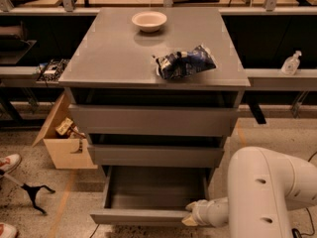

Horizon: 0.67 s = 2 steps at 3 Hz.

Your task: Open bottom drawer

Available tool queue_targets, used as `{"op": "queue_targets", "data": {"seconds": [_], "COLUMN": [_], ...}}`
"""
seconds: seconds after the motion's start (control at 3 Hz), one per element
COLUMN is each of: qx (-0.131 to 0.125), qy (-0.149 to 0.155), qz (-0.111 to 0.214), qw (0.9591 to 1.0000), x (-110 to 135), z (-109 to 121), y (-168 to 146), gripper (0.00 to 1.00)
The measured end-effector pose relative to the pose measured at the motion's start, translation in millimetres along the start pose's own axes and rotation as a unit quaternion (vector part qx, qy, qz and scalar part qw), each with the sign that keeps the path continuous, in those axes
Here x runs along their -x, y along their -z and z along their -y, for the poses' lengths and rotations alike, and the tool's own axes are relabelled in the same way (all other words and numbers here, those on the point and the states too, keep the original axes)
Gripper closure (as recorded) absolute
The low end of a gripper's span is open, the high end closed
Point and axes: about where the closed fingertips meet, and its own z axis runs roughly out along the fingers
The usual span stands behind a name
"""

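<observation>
The bottom drawer (148, 216) of the grey cabinet is pulled out toward me, and its grey box interior (156, 190) shows empty. My gripper (190, 218) sits at the right end of the drawer's front panel, at the bottom of the view, on the end of my white arm (262, 197). The two drawers above, the top one (153, 120) and the middle one (156, 155), stand slightly out from the cabinet.
On the cabinet top (109, 53) sit a white bowl (149, 20) and a dark blue snack bag (185, 62). A cardboard box (64, 143) stands on the floor to the left. A dark stand (32, 192) and shoes (9, 162) lie at far left. A sanitizer bottle (290, 63) stands on the right shelf.
</observation>
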Motion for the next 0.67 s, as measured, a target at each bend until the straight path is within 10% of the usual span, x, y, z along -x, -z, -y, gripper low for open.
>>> {"op": "queue_targets", "data": {"seconds": [0.67], "qx": [-0.003], "qy": [-0.015], "qz": [0.006], "qw": [0.9999], "x": [-10], "z": [-12], "y": [6], "gripper": [1.0]}}
